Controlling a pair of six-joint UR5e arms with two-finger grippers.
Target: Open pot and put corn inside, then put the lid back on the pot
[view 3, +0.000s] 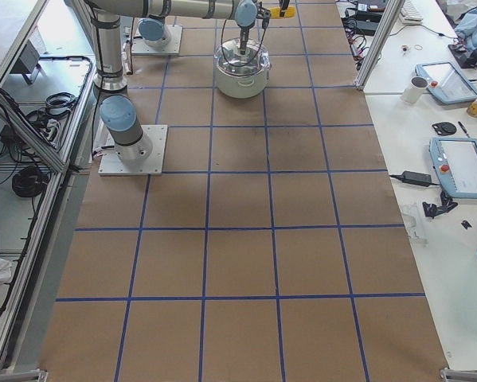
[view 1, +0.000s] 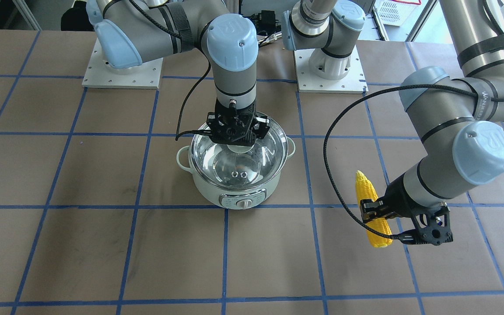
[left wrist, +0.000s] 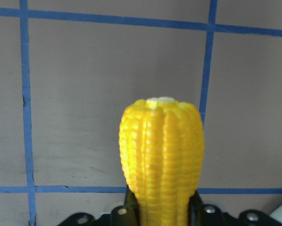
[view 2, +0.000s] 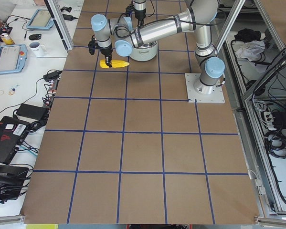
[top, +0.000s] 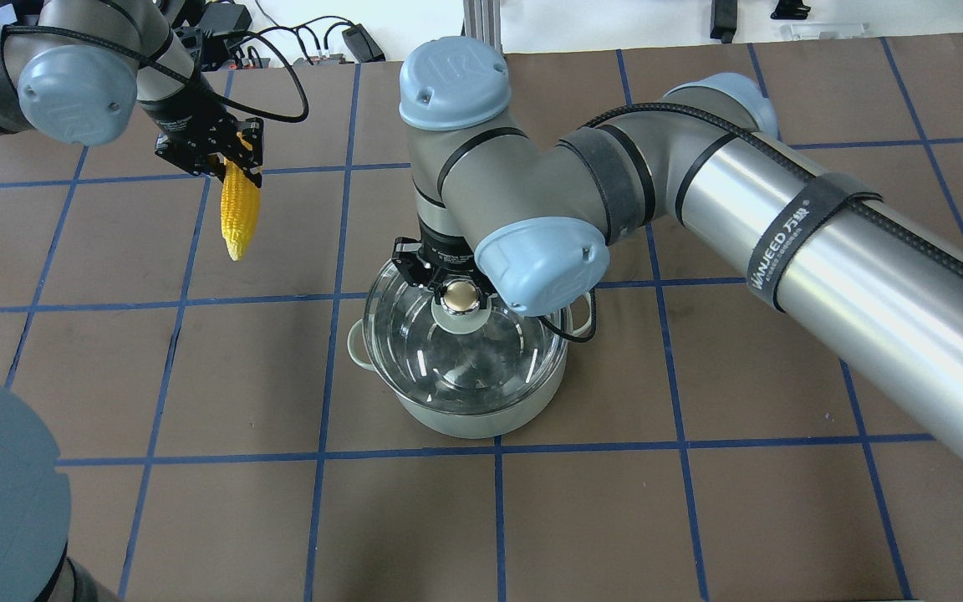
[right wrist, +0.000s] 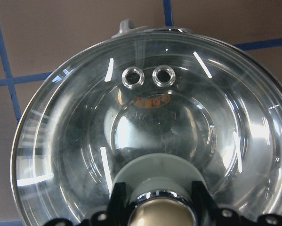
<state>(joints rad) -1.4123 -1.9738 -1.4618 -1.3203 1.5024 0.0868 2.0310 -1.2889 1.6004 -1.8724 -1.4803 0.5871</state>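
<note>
Your brown table (top: 782, 376), gridded in blue tape (top: 323, 376), has the left gripper (top: 226, 163) at the left, clamped on the corn (top: 241, 213), well apart from the pot (top: 465, 425). At centre, the right gripper (top: 458, 293) is closed on the lid (top: 440, 368), over the pot.

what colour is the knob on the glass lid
The knob is pale green with a shiny metal top, clearest in the overhead view.

I counted one round mint-green electric pot (view 1: 206, 190), one clear glass lid (view 1: 234, 168) over it, one yellow corn ear (view 1: 363, 188) well apart from it, my left gripper (view 1: 372, 210) and right gripper (view 1: 239, 147).
</note>
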